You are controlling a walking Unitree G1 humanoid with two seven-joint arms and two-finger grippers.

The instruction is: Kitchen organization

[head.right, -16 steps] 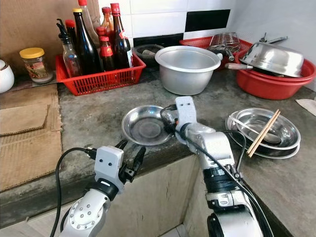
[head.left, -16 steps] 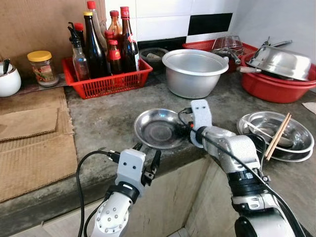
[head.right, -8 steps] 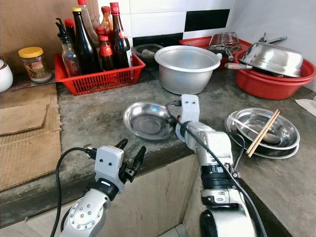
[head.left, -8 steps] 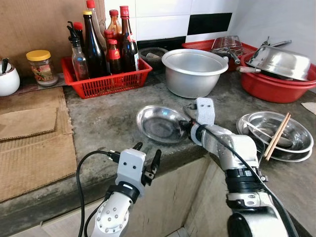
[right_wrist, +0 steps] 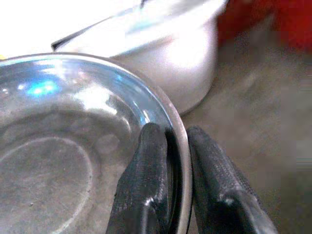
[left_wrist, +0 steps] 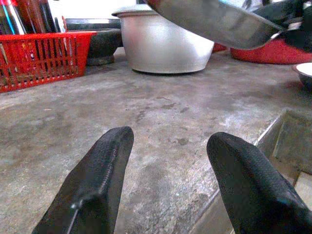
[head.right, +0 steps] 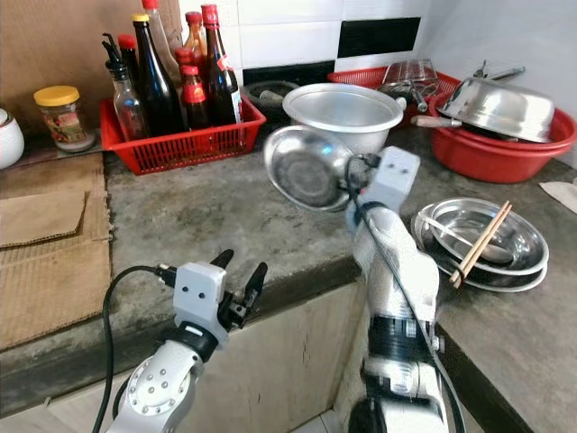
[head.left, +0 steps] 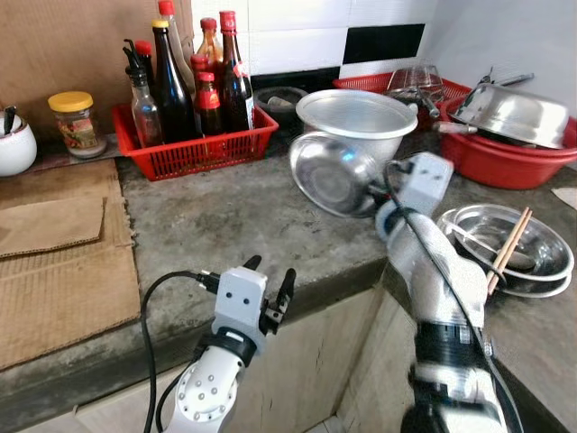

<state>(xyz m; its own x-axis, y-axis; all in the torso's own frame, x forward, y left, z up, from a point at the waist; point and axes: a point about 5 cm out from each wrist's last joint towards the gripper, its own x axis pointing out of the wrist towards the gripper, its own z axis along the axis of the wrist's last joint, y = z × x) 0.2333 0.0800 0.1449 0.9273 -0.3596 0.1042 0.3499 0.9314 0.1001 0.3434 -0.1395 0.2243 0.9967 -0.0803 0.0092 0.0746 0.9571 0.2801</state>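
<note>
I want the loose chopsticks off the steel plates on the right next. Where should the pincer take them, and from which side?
Grip the chopsticks near mid-length, coming from above. They lie slanted across the stacked steel plates, raised off the dish floor, so fingers can probably close across them without hitting metal.

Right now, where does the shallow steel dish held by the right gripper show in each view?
Left eye view: shallow steel dish lifted, tilted, in front of the aluminium pot.
Right eye view: dish above the counter, again before the pot.
Left wrist view: its edge crosses the top, above the counter, beyond the left gripper.
Right wrist view: its rim is pinched in the right gripper.
Shared landmark: the aluminium pot.
</note>
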